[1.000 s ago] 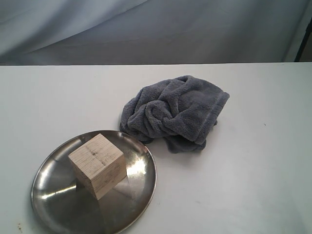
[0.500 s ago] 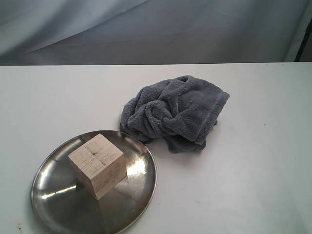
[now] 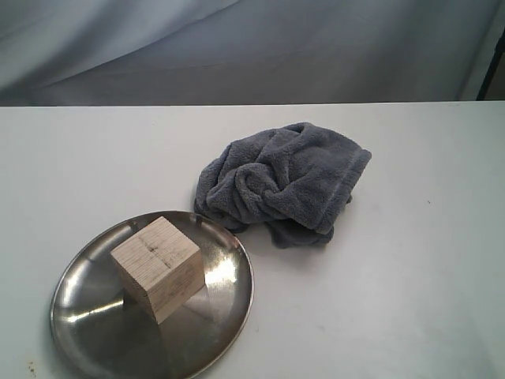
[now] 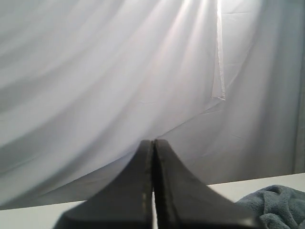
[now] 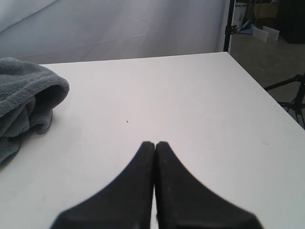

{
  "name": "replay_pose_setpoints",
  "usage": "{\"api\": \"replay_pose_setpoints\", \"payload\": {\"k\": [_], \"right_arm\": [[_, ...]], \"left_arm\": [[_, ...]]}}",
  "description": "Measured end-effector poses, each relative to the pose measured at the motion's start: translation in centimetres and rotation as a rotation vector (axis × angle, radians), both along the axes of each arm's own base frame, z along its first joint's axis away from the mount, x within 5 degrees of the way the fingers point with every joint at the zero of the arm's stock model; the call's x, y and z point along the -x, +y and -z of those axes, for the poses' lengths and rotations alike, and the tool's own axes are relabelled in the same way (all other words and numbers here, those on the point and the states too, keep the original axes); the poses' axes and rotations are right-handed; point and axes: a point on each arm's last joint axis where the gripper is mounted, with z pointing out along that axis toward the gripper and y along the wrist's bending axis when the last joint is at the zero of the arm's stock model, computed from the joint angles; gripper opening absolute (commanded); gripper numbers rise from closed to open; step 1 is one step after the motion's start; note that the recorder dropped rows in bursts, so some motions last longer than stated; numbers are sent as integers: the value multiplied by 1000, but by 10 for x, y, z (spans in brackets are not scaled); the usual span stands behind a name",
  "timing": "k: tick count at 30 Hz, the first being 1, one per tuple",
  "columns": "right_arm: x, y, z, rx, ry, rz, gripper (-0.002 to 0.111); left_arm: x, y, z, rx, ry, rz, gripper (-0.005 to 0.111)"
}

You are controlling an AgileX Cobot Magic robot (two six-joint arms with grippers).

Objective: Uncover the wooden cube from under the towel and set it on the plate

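wooden cube (image 3: 158,268) on plate (image 3: 229,304)

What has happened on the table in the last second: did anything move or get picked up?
Nothing visibly changed. The wooden cube sits on the plate and the towel lies bunched beside it on the table, just as a second ago. The left gripper and right gripper are shut and hold nothing.

The exterior view looks down at a slant on the table (image 3: 410,300), facing the curtain (image 3: 237,47). The left wrist view looks level toward that curtain, the right one low across the table. All three share the towel (image 3: 284,181).
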Motion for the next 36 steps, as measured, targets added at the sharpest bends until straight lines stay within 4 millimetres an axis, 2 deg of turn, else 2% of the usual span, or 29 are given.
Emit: {"api": "replay_pose_setpoints", "payload": {"k": [6,11,20,32,36], "right_arm": [[0,0,0,0,0,0,0],[0,0,0,0,0,0,0],[0,0,0,0,0,0,0],[0,0,0,0,0,0,0],[0,0,0,0,0,0,0]], "left_arm": [[-20,-5,30,38,14,8,0],[-28,-7,48,43,20,9,0],[-37,-9,73,41,71,9,0],[-49,-11,121,26,157,3,0],[-50,-11,127,24,167,3,0]]}}
